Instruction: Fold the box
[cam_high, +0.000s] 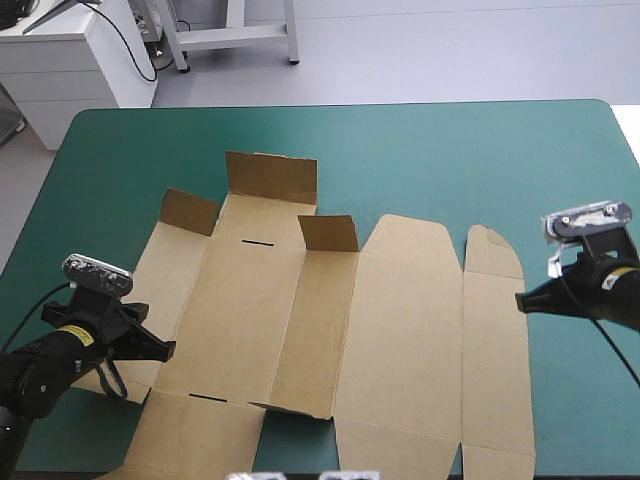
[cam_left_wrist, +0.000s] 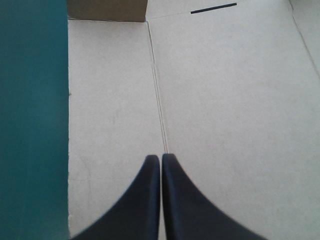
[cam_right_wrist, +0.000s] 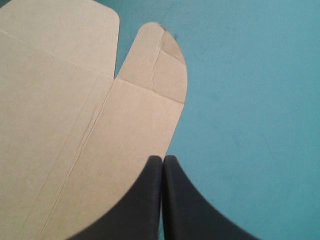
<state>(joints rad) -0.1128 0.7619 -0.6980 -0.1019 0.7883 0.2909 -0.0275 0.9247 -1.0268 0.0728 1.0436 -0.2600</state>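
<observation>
The box (cam_high: 400, 330) is plain brown board, paper-like and matt, its face smooth but for the pressed score lines. The rounded tab (cam_right_wrist: 160, 60) near the right gripper (cam_right_wrist: 162, 159) is creased and a little scuffed at its tip. The teal-green cover (cam_high: 450, 160) of the table looks smooth and matt with a soft, even sheen, whether cloth or plastic cannot be told, and the black fingers (cam_left_wrist: 137, 210) of the left gripper (cam_left_wrist: 161, 157) look like smooth, matt plastic or rubber.
</observation>
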